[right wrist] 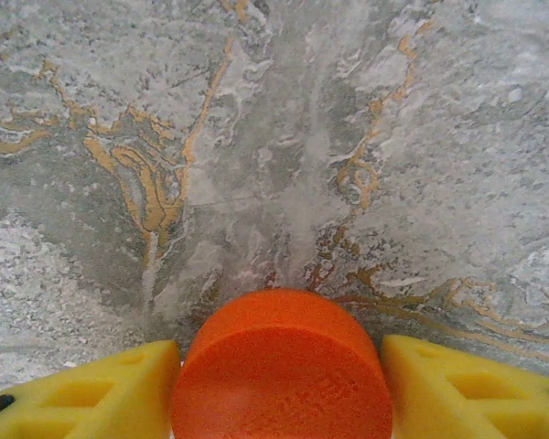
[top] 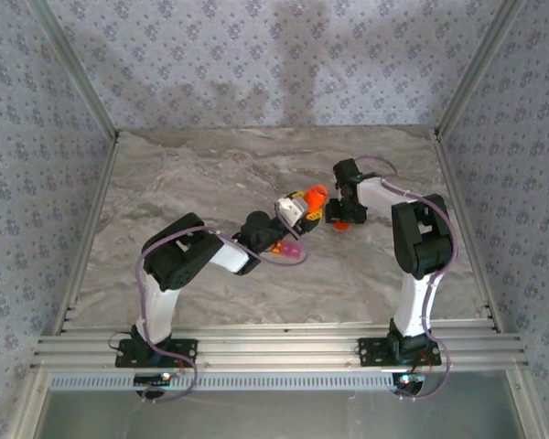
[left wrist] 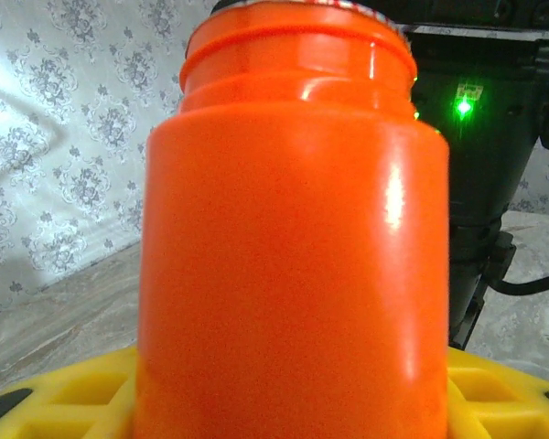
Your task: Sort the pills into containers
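The left gripper (left wrist: 284,412) is clamped on the orange bottle (left wrist: 293,238) and holds it near the middle of the table (top: 192,174), I think to keep it firm for the other arm. The right gripper (right wrist: 279,393) has the orange cap (right wrist: 284,357) between its fingers. I cannot tell whether they press it. The containers (top: 290,249) lie just beside the left wrist, toward the front edge, probably waiting for pills. Walls (top: 256,55) with flowered paper surround the table of grey marble with ochre veins.
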### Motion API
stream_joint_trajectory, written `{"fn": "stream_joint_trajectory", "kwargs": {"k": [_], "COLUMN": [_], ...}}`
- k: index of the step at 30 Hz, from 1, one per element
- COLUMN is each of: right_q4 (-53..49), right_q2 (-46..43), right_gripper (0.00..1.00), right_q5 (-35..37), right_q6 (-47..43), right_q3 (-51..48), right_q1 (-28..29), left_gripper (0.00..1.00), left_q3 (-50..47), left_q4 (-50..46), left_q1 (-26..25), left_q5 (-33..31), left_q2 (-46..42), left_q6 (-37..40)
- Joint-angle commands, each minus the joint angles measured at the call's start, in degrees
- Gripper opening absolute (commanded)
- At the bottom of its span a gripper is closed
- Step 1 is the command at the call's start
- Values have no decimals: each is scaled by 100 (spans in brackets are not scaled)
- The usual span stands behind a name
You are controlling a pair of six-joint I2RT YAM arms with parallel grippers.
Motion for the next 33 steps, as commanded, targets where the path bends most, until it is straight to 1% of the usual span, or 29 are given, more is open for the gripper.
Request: {"fn": "stream_joint_trajectory", "kwargs": {"k": [1,6,11,15,20,25,28,33], "right_q4": [-187,-196,-267,-342,-513,-775,-938,-1226], "right_q2": [92,200,144,-159,-766,-1334,-1629,-1914], "right_gripper": [59,55,44,39,38,39,39,39], "right_q5": [94,128,64,-7,-197,-486,-729,-1338], "right_q6": [-52,-79,-94,-56,0,99,156,189], "right_q3": [151,160,159,163,248,531,730,1029], "right_q1": [27,58,106,133,94,11,-48,-217], "left_gripper": [0,0,0,0,0,0,0,0], "left_q3": [-54,-83,-61,-50,-140,-285,-399,-548], "left_q4": [347,350,350,350,350,350,352,350], "left_q1": [-10,15,67,116,122,130,144,238], "left_q5": [-5,39,82,135,190,317,366,559], "left_q2": [-205,-211,-187,-172,-218,-251,-279,-343], "left_q6": [-18,-77,-154,-214,-160,152,291,212]}}
